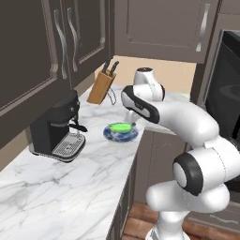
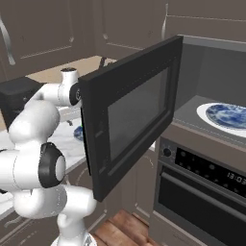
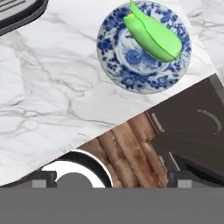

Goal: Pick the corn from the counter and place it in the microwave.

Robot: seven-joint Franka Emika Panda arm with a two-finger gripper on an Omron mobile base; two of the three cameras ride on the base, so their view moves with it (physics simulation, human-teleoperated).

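Corn (image 3: 154,36): on plate (image 3: 114,59), near table (image 1: 56,187) front edge
Coffee machine (image 1: 56,126): left of plate
Knife block (image 1: 101,85): behind plate
Microwave (image 2: 211,72): right of table, above oven (image 2: 202,192), door open

The corn (image 1: 121,126) lies on a blue plate (image 1: 110,135) near the counter (image 1: 70,183) edge.

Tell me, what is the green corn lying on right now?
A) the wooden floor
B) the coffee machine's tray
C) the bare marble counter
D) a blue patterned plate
D. In the hand view the corn lies on the blue patterned plate, which sits on the white marble counter near its edge; the left base view shows the same thing.
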